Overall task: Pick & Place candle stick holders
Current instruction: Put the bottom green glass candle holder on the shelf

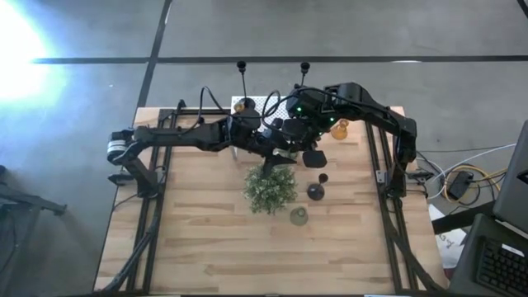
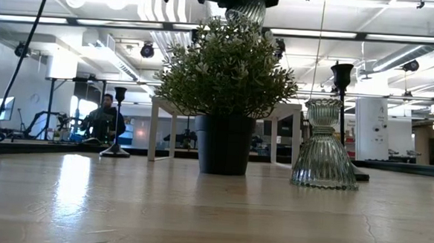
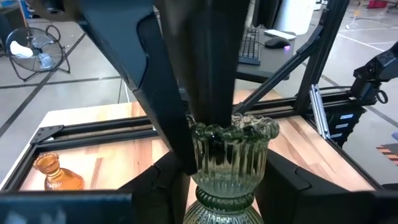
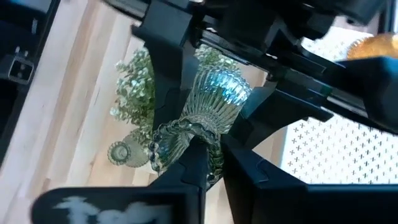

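A clear ribbed glass candle stick holder (image 3: 229, 163) is held in the air above the bushy plant (image 1: 270, 188); it also shows in the low view (image 2: 247, 10). My left gripper (image 3: 227, 190) and my right gripper (image 4: 214, 152) meet at it over the table's middle and both are shut on it. Two small holders stand on their bases on the table right of the plant: a black one (image 1: 323, 177) and a clear one (image 1: 298, 216). Two amber holders (image 1: 339, 128) (image 1: 242, 105) and two tall black stems (image 1: 242, 66) (image 1: 304, 66) stand at the far edge. My left gripper has the holder's bulb body (image 4: 219, 93) between its two fingers (image 4: 169, 74), one on each side. The fingers come level from the table's left. The holder is lifted clear and stands about upright. My right gripper has the holder's cup rim (image 3: 193, 134): one finger (image 3: 208, 74) inside the cup and one outside, with the glass wall between them. The fingers come from above, pointing down. The holder is clear of the table.
The potted plant stands right below the held holder. A white perforated stand (image 1: 266, 106) sits at the far edge with one amber holder on it. Black frame rails (image 1: 153, 223) run along the table's left and right sides. Bare wood lies toward the near edge. A person sits in the room beyond.
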`<action>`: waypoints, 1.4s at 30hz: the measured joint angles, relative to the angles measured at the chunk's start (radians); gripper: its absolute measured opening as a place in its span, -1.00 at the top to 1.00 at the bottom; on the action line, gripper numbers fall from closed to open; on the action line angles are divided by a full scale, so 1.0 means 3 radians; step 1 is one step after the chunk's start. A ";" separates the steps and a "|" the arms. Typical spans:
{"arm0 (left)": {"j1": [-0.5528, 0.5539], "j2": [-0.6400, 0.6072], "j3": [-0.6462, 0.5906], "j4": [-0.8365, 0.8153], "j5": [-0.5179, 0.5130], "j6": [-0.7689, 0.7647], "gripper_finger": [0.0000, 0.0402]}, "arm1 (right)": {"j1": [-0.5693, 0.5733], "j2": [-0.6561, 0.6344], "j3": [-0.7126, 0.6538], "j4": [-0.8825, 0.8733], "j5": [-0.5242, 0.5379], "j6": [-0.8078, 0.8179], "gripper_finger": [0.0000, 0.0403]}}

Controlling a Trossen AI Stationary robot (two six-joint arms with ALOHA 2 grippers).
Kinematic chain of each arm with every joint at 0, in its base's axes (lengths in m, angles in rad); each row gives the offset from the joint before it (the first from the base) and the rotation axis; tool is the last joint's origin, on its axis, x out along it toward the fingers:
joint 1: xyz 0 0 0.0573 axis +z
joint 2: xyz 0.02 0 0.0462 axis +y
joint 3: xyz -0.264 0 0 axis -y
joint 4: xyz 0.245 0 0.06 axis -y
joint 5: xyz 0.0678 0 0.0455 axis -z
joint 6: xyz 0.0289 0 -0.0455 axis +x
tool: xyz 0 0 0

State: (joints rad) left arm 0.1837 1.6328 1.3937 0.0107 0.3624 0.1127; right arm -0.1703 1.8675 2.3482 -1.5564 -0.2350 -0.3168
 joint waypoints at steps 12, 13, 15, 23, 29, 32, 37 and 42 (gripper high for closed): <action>0.0017 -0.0043 -0.0020 -0.0239 -0.0298 0.0032 0.34 | -0.0020 -0.0095 0.0006 -0.0038 0.0108 0.0524 0.02; 0.0017 -0.0058 -0.0020 -0.0245 -0.0319 0.0042 0.34 | -0.0021 -0.0132 0.0005 -0.0041 0.0110 0.0538 -0.02; 0.0017 -0.0096 -0.0023 -0.0267 -0.0342 0.0065 0.34 | -0.0022 -0.0223 0.0005 -0.0042 0.0124 0.0548 -0.08; 0.0018 -0.0218 -0.0026 -0.0429 -0.0429 0.0143 0.34 | -0.0021 -0.0688 0.0004 -0.0047 0.0196 0.0844 -0.09; 0.0023 -0.0345 -0.0029 -0.0501 -0.0526 0.0219 0.34 | -0.0011 -0.1098 -0.0132 -0.0043 0.0182 0.1116 -0.03; 0.0023 -0.0410 -0.0033 -0.0552 -0.0600 0.0238 0.34 | 0.0017 -0.1331 -0.0480 -0.0046 0.0246 0.1309 0.02; 0.0042 -0.0559 -0.0274 -0.0418 -0.0673 0.0239 0.34 | 0.0115 -0.1785 -0.1429 -0.0032 0.0442 0.1581 0.14; 0.0096 -0.0776 -0.0644 0.0023 -0.0893 0.0135 0.34 | 0.0181 -0.2234 -0.2394 0.0209 0.0545 0.1905 0.34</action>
State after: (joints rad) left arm 0.2125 1.4001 1.2006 0.0175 0.0946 0.1533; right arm -0.1162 1.1973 1.6300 -1.4937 -0.0716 0.2546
